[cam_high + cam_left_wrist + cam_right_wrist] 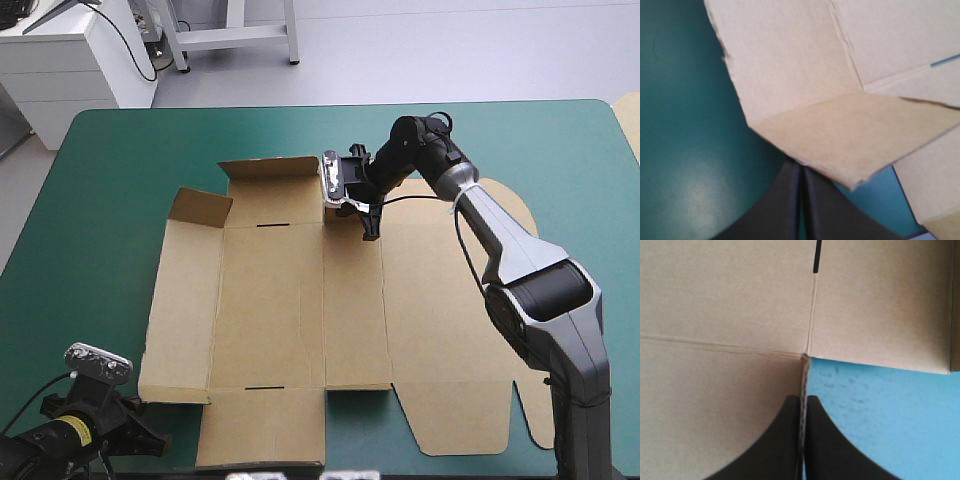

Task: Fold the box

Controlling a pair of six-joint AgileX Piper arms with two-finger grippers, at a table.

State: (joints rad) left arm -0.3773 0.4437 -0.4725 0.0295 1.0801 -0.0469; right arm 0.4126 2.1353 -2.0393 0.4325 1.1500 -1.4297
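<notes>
Right gripper (803, 399) clamps the box (270, 300) at its far edge; left gripper (800, 167), fingers together, sits beside its near-left corner.

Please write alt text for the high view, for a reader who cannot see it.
The box, a brown sheet, lies mostly flat on the teal-green table, far flaps raised. The right gripper is shut on a far flap's edge; the left gripper, shut, sits by the near left corner.

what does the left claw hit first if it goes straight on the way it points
The box: its raised corner flap sits right ahead of the shut left claw, possibly touching already.
</notes>
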